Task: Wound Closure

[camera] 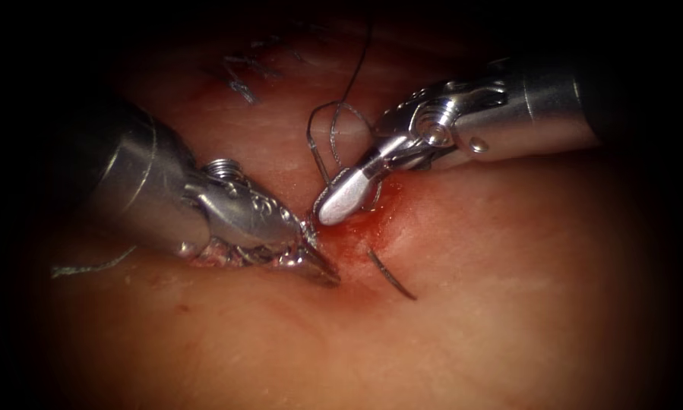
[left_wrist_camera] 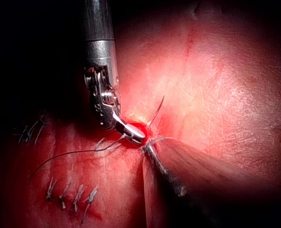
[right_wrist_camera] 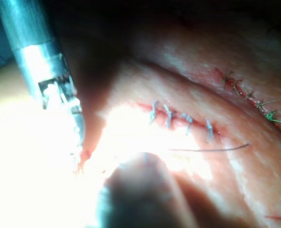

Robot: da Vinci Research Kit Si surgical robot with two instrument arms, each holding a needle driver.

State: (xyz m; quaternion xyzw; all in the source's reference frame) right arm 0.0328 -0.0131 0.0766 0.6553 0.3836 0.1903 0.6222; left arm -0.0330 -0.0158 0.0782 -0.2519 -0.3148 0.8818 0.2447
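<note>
Here | left claw closed on tissue | right claw closed, grip unclear | needle in tissue, right of cut

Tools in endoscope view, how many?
2: left tool left of the cut; right tool over it, by thread. The needle in tissue right of cut. Grips unclear.

Both tools were bare polished steel. The left arm's grey metal needle driver had a thick round shaft, a coiled pin at its wrist and small holes along the tapering head. The right arm's silver wristed needle driver showed a round pivot disc, a rivet on its smooth cylindrical shaft, and blunt rounded jaws
</note>
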